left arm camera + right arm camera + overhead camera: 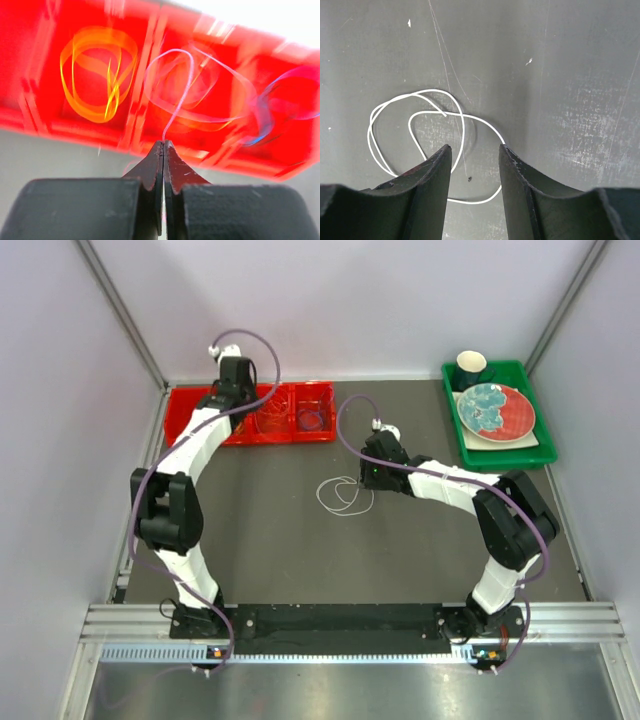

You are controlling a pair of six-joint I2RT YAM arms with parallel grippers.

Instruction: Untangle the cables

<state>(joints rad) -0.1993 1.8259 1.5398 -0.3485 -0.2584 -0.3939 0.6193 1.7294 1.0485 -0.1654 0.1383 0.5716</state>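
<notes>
Clearly the wires (97, 107) are light, limp and springy, best pinched on one free strand: the left fingers (150, 175) are closed on a pale wire (186, 90) over the red tray (235, 440) at the counter's (300, 560) far edge, the right fingers (432, 185) open above the white wire (427, 90) mid-counter.

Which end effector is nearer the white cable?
Right. The right end effector hovers over the white cable, jaws open; left end effector is away at the red tray, shut on a pale cable.
</notes>
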